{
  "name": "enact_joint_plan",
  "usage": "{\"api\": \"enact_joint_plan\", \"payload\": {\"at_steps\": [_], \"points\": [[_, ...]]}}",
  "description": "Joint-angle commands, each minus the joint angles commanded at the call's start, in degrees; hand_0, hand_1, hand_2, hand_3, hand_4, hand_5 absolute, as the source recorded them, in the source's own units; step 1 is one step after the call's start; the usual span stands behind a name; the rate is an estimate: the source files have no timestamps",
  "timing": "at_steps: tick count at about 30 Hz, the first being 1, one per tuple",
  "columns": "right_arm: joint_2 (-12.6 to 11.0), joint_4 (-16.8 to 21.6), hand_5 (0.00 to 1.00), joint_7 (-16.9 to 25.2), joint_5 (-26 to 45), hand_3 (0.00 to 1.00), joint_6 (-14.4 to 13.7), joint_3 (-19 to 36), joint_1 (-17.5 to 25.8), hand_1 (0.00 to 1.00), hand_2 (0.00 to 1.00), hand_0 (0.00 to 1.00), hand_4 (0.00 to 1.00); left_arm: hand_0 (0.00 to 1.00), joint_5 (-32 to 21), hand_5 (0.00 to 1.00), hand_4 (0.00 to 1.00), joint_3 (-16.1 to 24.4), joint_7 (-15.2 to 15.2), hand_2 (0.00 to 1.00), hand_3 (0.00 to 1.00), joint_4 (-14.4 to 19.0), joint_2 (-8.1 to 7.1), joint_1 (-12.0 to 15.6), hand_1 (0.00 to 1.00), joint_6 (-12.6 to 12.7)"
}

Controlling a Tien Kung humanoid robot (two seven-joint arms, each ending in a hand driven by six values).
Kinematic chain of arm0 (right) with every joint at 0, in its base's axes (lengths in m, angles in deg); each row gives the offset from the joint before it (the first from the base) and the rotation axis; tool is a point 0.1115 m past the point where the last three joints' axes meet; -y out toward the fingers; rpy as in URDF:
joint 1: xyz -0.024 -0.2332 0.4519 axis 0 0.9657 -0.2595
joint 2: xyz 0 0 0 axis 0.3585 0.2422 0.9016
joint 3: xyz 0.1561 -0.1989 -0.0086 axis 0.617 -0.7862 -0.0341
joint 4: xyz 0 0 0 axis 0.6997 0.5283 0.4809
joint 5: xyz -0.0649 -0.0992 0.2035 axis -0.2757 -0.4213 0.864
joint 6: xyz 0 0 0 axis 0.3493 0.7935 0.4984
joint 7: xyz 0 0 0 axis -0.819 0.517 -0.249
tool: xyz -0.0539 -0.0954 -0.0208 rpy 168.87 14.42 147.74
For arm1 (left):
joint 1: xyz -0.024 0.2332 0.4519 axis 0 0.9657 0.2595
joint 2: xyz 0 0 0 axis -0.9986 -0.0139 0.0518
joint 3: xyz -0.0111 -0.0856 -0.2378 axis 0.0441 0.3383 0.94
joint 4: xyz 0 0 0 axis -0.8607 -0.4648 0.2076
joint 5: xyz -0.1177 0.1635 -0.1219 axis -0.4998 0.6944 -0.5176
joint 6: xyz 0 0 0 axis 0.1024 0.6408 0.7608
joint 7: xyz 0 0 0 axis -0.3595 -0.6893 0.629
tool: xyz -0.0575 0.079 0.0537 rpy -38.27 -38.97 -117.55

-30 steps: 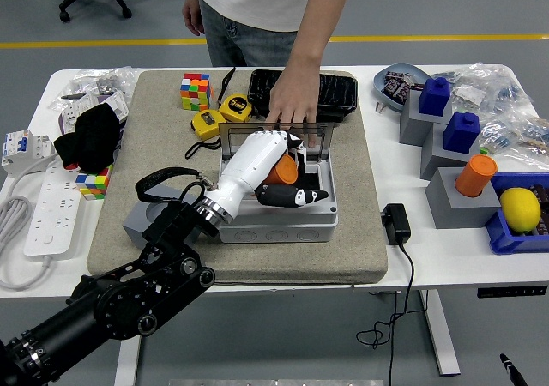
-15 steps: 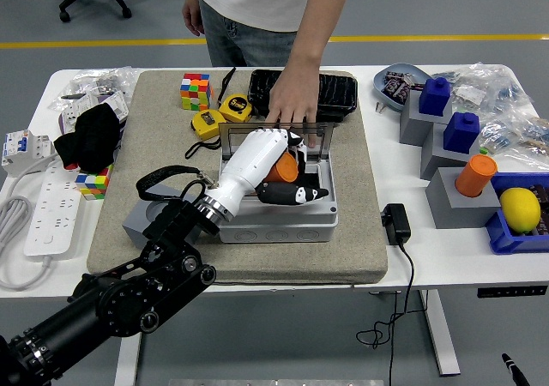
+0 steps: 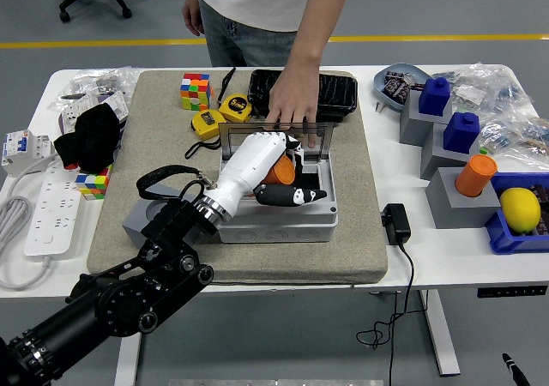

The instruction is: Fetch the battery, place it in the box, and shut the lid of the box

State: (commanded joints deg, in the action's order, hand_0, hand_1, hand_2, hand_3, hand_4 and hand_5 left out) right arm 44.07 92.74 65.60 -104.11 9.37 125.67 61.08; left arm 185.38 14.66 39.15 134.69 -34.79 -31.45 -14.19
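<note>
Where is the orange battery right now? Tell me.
In the head view, the orange battery sits mid-table in the left robot hand, over the open grey box, just below the person's hand.

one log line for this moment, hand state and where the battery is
left hand: shut on orange battery | position: inside open grey box | lid: upright, person's hand on it | right hand: only just in view

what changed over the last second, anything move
Almost nothing. The left hand has edged very slightly toward the near left while staying over the open box, still closed on the orange battery. The person's hand still rests at the top of the raised lid. The cubes, tape measures and black tray on the mat have not shifted.
</note>
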Motion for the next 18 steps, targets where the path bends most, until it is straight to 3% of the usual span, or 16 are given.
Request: {"api": "enact_joint_plan", "payload": {"at_steps": [2,3,8,9,18], "points": [[0.0,0.0,0.998,0.0,0.0,0.758,0.0,0.1,0.0,0.685,0.706,0.742,0.998,0.167,0.1,0.392,0.998,0.1,0.1,0.124,0.125,0.0,0.00,-0.1,0.089,-0.7],[0.0,0.0,0.998,0.0,0.0,0.754,0.0,0.1,0.0,0.682,0.701,0.739,0.998,0.224,0.3,0.403,0.998,0.2,0.2,0.246,0.284,0.0,0.00,-0.1,0.248,-0.8],[0.0,0.0,0.998,-0.1,-0.1,0.754,-0.1,0.2,0.0,0.682,0.701,0.739,0.998,0.224,0.9,0.403,0.998,0.3,0.2,0.246,0.284,0.1,0.00,-0.1,0.248,-1.3],[0.0,0.0,0.998,-0.1,-0.2,0.753,-0.1,0.2,0.0,0.677,0.700,0.741,0.998,0.301,1.0,0.410,0.998,0.3,0.3,0.364,0.401,0.1,0.00,-0.1,0.406,-1.4],[0.0,0.0,0.998,-0.2,-0.4,0.753,0.0,0.3,0.1,0.675,0.699,0.738,0.998,0.330,1.6,0.417,0.998,0.6,0.5,0.393,0.433,0.5,-0.06,0.0,0.438,-1.8]]}}
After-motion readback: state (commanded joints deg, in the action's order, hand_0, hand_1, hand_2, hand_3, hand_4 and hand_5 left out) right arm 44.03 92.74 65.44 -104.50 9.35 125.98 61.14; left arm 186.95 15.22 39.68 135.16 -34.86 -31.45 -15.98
